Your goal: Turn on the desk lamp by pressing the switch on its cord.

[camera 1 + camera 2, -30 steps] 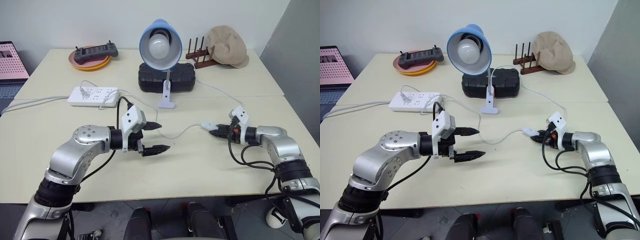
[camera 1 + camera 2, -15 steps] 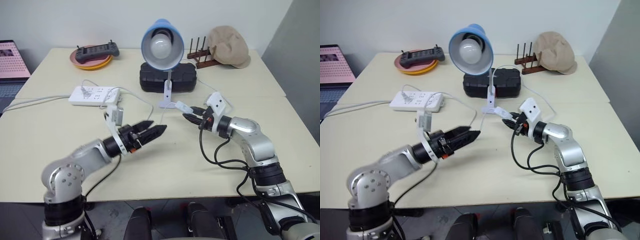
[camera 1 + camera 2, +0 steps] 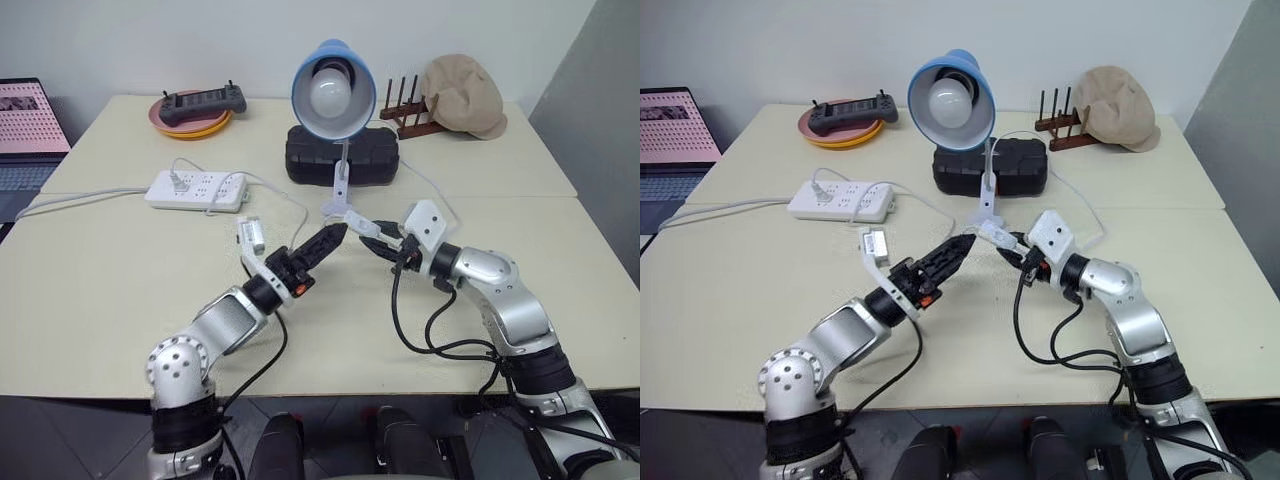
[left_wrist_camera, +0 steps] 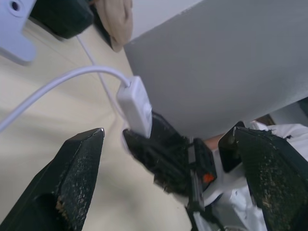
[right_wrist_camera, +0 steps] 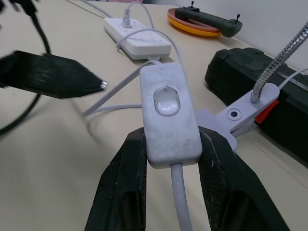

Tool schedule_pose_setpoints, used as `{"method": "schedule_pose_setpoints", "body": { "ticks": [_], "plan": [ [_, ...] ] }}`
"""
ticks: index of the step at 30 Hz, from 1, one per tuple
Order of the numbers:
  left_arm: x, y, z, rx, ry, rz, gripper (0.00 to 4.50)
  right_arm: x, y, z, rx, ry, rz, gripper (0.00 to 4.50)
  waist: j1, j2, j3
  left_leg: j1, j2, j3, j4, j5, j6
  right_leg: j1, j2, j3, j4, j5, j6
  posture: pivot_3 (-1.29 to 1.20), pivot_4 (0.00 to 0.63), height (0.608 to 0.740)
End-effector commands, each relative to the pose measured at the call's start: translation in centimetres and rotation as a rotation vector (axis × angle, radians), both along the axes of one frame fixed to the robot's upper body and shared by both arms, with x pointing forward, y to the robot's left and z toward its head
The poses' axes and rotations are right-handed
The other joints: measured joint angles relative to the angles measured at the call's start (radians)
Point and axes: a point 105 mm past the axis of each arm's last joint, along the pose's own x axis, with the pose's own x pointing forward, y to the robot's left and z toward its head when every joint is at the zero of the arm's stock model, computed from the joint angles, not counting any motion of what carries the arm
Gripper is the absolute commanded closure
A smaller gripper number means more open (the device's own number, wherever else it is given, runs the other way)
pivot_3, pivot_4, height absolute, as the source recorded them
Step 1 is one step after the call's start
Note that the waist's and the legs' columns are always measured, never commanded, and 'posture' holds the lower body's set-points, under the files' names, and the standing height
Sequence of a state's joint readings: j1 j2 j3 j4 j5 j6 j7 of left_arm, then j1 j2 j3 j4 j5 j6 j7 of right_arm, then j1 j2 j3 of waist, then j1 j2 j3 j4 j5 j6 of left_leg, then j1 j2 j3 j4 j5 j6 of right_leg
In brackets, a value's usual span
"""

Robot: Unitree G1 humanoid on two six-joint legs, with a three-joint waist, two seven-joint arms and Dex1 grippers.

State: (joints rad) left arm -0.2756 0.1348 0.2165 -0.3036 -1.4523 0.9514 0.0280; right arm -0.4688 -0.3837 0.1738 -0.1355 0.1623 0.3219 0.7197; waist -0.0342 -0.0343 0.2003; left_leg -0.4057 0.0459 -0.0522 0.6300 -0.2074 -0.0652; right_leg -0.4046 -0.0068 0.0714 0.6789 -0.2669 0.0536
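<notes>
**Got the switch pinched, left fingers parked right next to it**

So the switch (image 5: 169,118) is up off the table, in front of the lamp's white clip base, clamped between my right gripper (image 5: 169,159) fingers (image 5: 124,183). The oval button faces up, out of the grip, and the cord (image 5: 179,202) runs out of both ends of it. My right fingers are squeezed narrow on its two long sides.

My left gripper (image 3: 330,238) is spread wide with nothing in it, pointing at the switch from the other side; one black fingertip (image 5: 98,84) sits just beside the switch, and I can't tell if it touches.

The desk lamp (image 3: 333,88) stands just behind, blue shade tipped toward me, bulb looking unlit, stem down to the clip on the table (image 3: 100,290). Behind the clip is a black case (image 3: 380,158). Off to my left lies the white power strip (image 3: 195,189), and farther back a controller (image 3: 204,100) on a yellow plate (image 3: 190,127). A tan cap (image 3: 462,92) sits in the far right corner.
</notes>
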Motion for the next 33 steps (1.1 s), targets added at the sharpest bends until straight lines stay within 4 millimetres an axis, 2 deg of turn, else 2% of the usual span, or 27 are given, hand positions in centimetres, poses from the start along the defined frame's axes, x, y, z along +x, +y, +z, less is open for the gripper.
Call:
{"method": "schedule_pose_setpoints", "body": {
  "ticks": [1, 7, 15, 18, 33],
  "plan": [
    [-0.1, -0.8, 0.9, -0.025, -0.042, -0.053, 0.0, -1.5, 0.5, 1.8, 0.051, -0.044, 0.068, 3.4, 0.001, 0.0, 0.0, 0.0, 0.0, 0.0, 0.0, 0.0, 0.0, 0.0, 0.0, 0.0, 0.0, 0.0, 0.0, 0.0, 0.15, 0.74],
    [0.2, -0.9, 0.9, -0.031, -0.038, -0.06, 0.0, -2.5, 1.0, 1.8, 0.059, -0.035, 0.106, 3.4, 0.002, 0.0, 0.0, 0.0, 0.0, 0.0, 0.0, 0.0, 0.0, 0.0, 0.0, 0.0, 0.0, 0.0, 0.0, 0.0, 0.15, 0.74],
    [0.2, -1.0, 0.7, -0.02, -0.042, -0.074, 0.0, -2.8, 0.9, 2.0, 0.063, -0.038, 0.108, 3.4, 0.002, 0.0, 0.0, 0.0, 0.0, 0.0, 0.0, 0.0, 0.0, 0.0, 0.0, 0.0, 0.0, 0.0, 0.0, 0.0, 0.15, 0.74],
    [0.3, -1.0, 0.8, -0.025, -0.047, -0.073, 0.49, -2.7, 0.9, 2.0, 0.062, -0.038, 0.109, 3.4, 0.002, 0.0, 0.0, 0.0, 0.0, 0.0, 0.0, 0.0, 0.0, 0.0, 0.0, 0.0, 0.0, 0.0, 0.0, 0.0, 0.15, 0.74],
    [0.0, -1.0, 0.7, -0.022, -0.046, -0.075, 3.53, -2.6, 0.8, 2.0, 0.062, -0.035, 0.11, 3.4, 0.002, 0.0, 0.0, 0.0, 0.0, 0.0, 0.0, 0.0, 0.0, 0.0, 0.0, 0.0, -0.001, 0.0, 0.0, 0.0, 0.15, 0.74]
  ]
}}
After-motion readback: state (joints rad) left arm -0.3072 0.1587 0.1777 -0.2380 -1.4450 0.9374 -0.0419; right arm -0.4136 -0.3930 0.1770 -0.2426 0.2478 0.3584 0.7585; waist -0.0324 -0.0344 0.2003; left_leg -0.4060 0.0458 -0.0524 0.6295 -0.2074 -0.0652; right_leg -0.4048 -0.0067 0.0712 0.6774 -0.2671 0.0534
